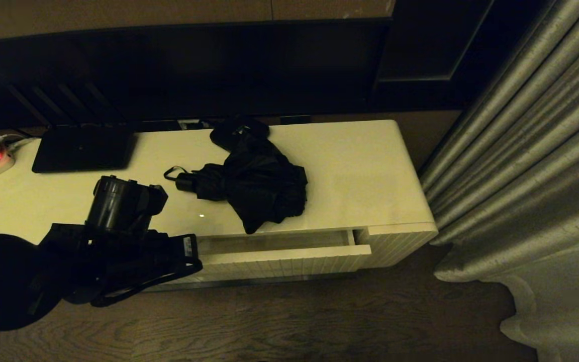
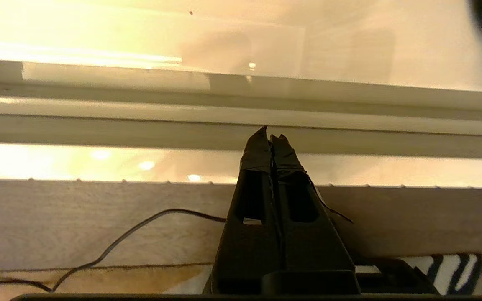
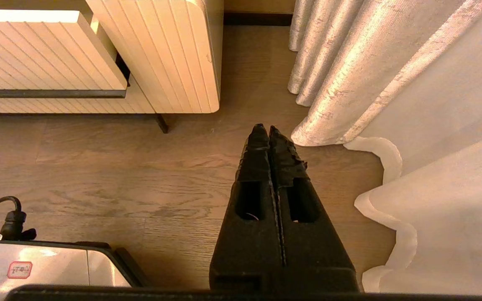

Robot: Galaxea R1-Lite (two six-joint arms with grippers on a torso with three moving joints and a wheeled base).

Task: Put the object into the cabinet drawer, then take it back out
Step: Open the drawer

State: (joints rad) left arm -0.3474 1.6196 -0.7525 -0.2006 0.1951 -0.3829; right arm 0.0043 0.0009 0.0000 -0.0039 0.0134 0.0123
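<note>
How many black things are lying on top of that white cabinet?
3: an umbrella near the middle above the part-open drawer, a small rounded black thing just behind it, and a flat device at the back left. The arm may hide more.

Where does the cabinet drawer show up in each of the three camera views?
Head view: the cabinet drawer sits lower centre, slightly open under the cabinet top, right of the left gripper.
Left wrist view: its ribbed front edge runs across the middle, beneath the shut fingers.
Right wrist view: its ribbed front is in the upper left corner.
Shared landmark: the ribbed cream front.
</note>
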